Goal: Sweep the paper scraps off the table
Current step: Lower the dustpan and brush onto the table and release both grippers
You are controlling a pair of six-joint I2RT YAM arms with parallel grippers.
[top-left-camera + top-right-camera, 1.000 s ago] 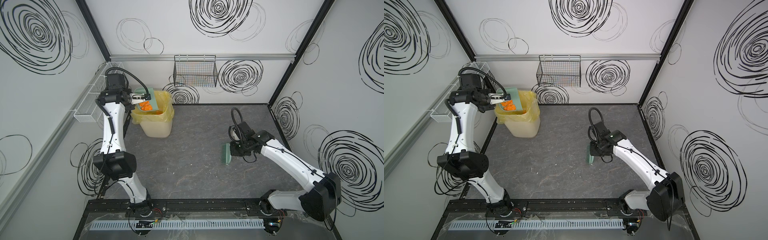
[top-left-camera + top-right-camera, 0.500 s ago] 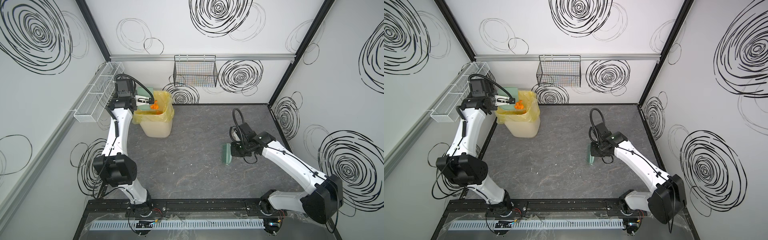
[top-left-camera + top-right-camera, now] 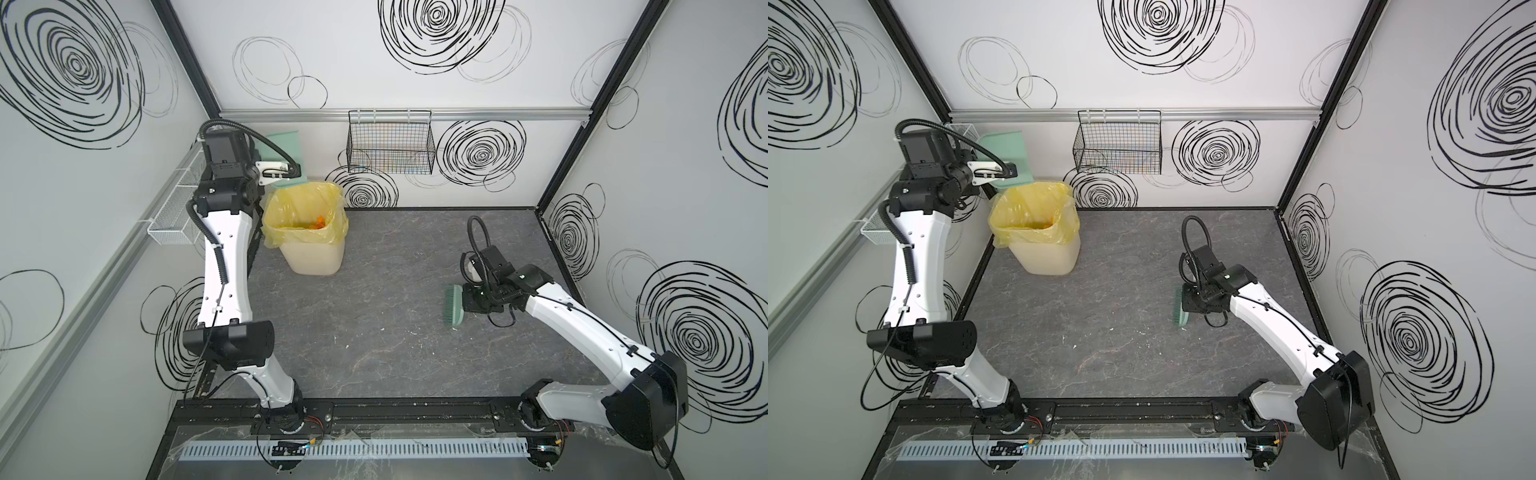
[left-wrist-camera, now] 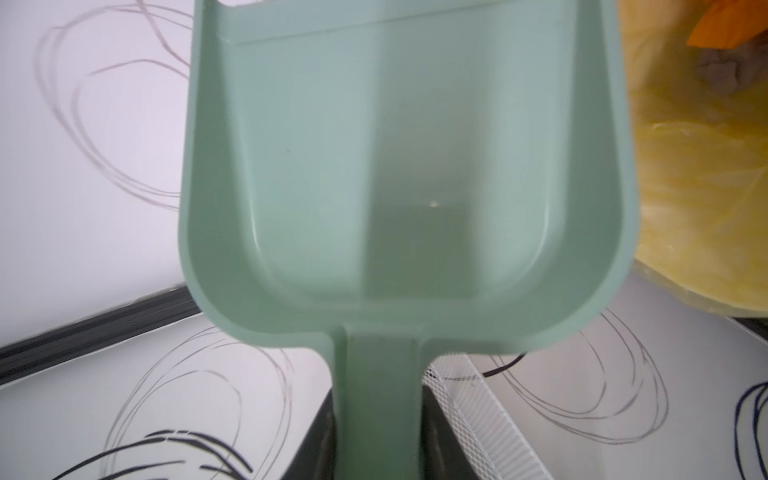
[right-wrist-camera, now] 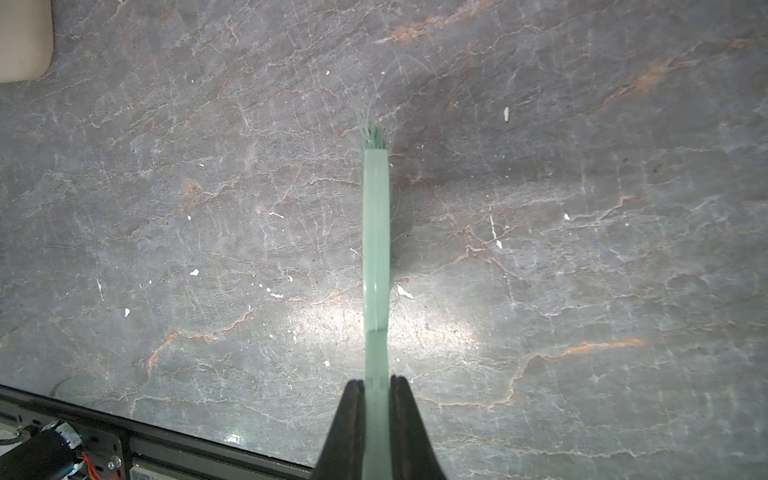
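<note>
Clock reference for the top views: 12 is the back wall.

Right gripper point(image 5: 377, 384): both black fingers point(image 5: 351, 424) are pinched tight on the thin handle of the green brush point(image 5: 376, 232). The brush is seen edge-on, so only a tuft of bristles shows at its far tip. I cannot tell whether it touches the surface. In both top views it sits at 3 o'clock, bristles facing 9.

Left gripper point(image 3: 291, 170): the fingertips show on either side of the handle in the left wrist view. In both top views it is clamped on the handle of the green dustpan point(image 3: 284, 145), which is held in the air at 11 o'clock of the bin. The scoop interior is bare.

Containers: a cream bin point(image 3: 316, 257) with a yellow liner point(image 3: 291, 224) stands at 10 o'clock. The paper scraps point(image 3: 319, 221) lie inside it. Orange pieces are visible but the count is unreadable. The left wrist view shows one orange piece and one dull lilac-grey crumple, both blurred. A black wire basket point(image 3: 390, 149) hangs at 12, contents indistinct. A white mesh tray point(image 3: 174, 220) is on the wall at 9.

Surface: the table point(image 3: 374, 340) is dark grey and veined. Tiny white flecks point(image 5: 194, 272) are scattered around the brush, material unclear. The white walls point(image 3: 540, 62) carry black swirls. A black rail point(image 3: 395, 411) at 6 carries both arm bases.
</note>
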